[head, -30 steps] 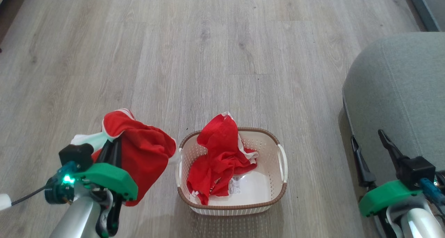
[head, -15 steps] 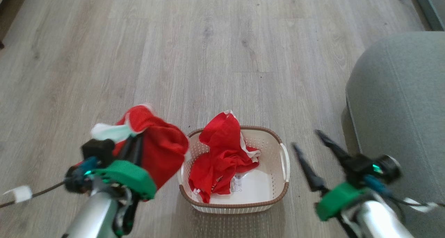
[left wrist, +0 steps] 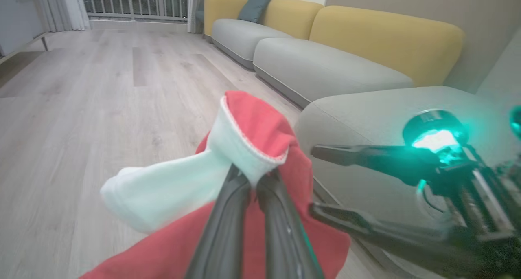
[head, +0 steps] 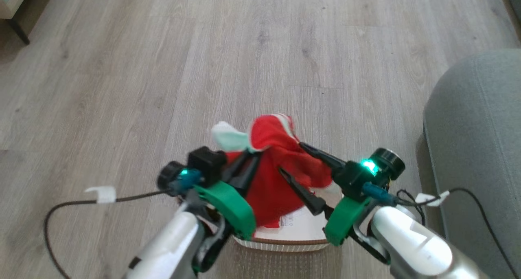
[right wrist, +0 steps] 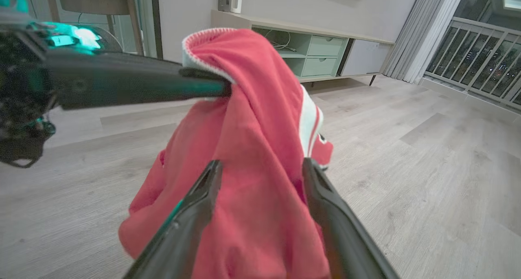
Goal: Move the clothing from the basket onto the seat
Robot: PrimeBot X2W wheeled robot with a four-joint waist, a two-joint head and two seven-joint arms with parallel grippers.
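Clothing [head: 272,185] pinched in the left end effector [head: 253,157] and lifted clear of the floor [head: 244,47]. Fingers of that end effector pressed tight together, closed on a fold at the junction of white band and red cloth. Seen from the left wrist: white band spilling out to the left of the fingertips, red fabric bunched above them and drooping below. Right end effector [head: 291,158] just beside the left one and pointing toward it, fingers spread wide apart, nothing gripped. Seen from the right wrist: hanging red clothing framed between those two spread fingers, with a white stripe running down close to the right-hand one; contact between fingers and cloth unclear. Left fingers reaching in across the top of that same view, clamped on the upper edge of the garment. Basket [head: 285,242] directly beneath both end effectors, mostly hidden behind the hanging fabric, with just its near brown rim and a patch of white bottom with a label [head: 290,220] on show. Contents under the bunch not discernible. Seat [head: 476,148] well off to the right of the right end effector, apart from it, grey-green upholstery with a rounded corner.
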